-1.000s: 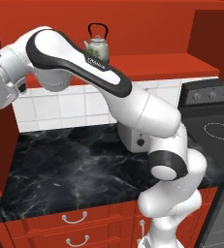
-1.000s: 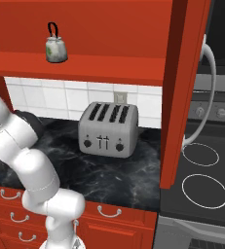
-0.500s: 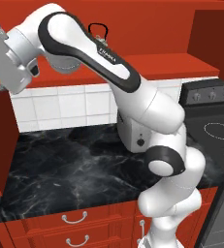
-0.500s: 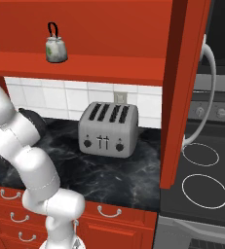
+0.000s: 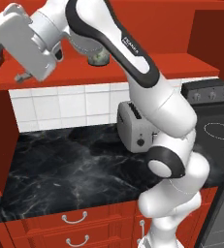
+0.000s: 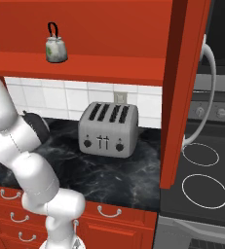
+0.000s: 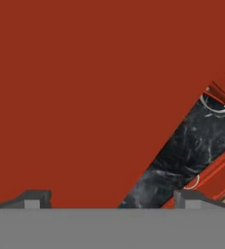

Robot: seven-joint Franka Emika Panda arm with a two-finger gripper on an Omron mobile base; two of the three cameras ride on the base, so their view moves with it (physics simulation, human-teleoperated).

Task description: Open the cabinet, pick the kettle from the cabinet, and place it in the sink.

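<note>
Cabinet (image 6: 84, 29) standing open — fingers (image 7: 36, 198) spread wide, empty, facing red panel; needs swinging toward kettle (image 6: 56, 47) handle, approaching level.

Rendered home kitchen: black marble counter (image 6: 109, 177) at frame centre, white tile backsplash (image 6: 60, 97) behind, silver toaster (image 6: 108, 129), red drawers (image 6: 16, 214) below, black stove (image 6: 201, 175) at right.

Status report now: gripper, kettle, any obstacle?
Gripper open, empty, facing red cabinet panel. Small white floral kettle upright on open cabinet shelf, untouched. Silver four-slot toaster on counter below.
</note>
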